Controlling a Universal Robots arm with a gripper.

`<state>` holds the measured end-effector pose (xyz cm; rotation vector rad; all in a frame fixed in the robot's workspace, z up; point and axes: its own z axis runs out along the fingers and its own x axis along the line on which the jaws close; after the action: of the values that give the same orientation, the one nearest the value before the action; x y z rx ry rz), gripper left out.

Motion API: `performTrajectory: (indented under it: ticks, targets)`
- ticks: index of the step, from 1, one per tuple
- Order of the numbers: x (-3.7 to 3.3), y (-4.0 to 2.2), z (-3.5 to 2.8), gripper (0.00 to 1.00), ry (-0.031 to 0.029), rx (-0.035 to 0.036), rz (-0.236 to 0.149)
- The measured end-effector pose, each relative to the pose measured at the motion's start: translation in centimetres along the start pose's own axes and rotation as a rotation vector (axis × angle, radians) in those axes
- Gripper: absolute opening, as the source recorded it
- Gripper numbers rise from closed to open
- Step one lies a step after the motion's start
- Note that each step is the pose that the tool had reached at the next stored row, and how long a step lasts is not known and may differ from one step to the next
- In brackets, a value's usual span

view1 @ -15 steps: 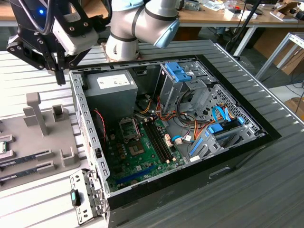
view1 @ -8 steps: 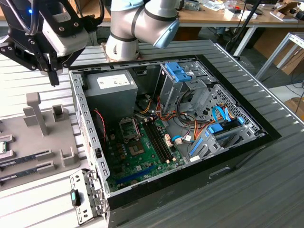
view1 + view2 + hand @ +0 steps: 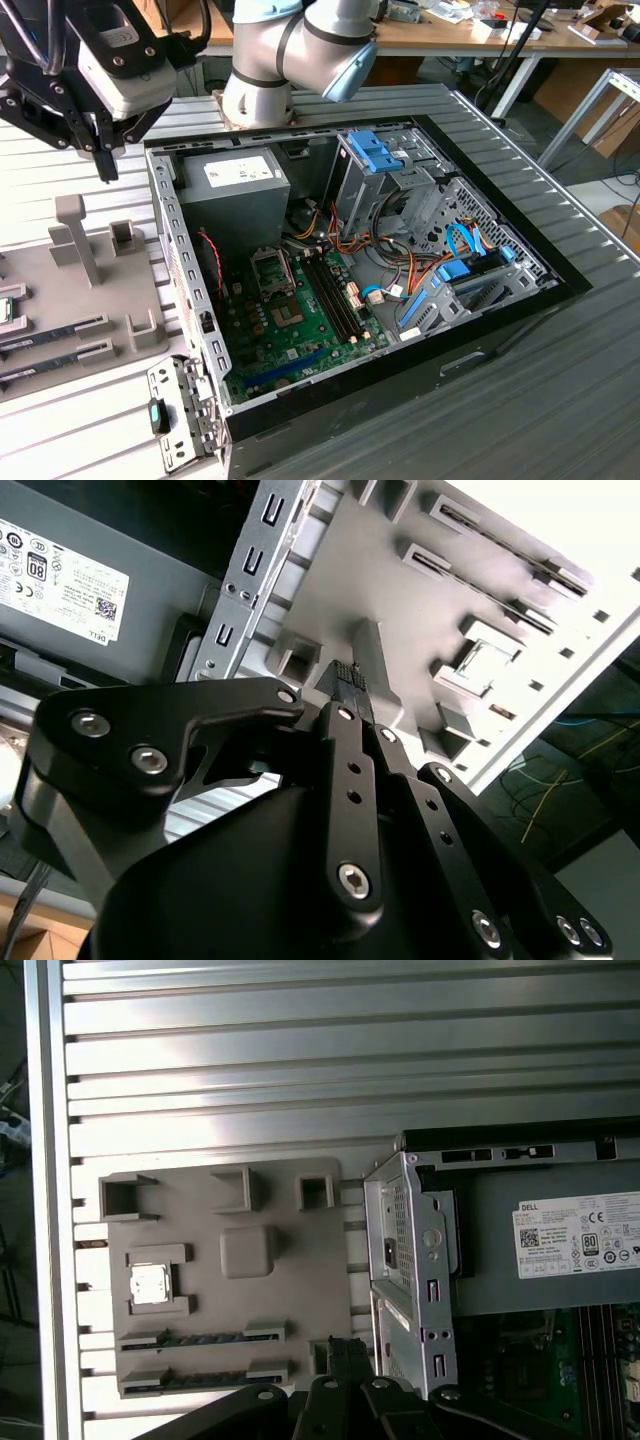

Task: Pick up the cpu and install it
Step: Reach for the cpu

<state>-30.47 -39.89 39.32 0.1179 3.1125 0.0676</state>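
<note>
Since the cpu (image 3: 150, 1282) sits flat in its own square pocket on the grey holder tray (image 3: 300, 1260), metal top up, it's easy to reach from above. The gripper (image 3: 105, 166) hangs over that tray, upper left of the exterior view, fingers (image 3: 350, 770) pinched together, holding nothing. Memory sticks (image 3: 200, 1338) lie just beside the chip. The open PC case (image 3: 165, 230) shares the tabletop (image 3: 560, 400), and its steel wall stands between tray and socket (image 3: 272, 268).

Ribbed metal table (image 3: 560, 400) carries grey parts tray (image 3: 100, 295); open computer case (image 3: 330, 410) alongside.
</note>
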Motion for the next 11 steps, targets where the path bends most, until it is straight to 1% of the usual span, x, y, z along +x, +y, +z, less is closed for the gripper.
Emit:
performTrajectory:
  ticks: [11]
  targets:
    - [0.51,-0.04,-0.01,0.11,0.0000,0.0000,0.000]
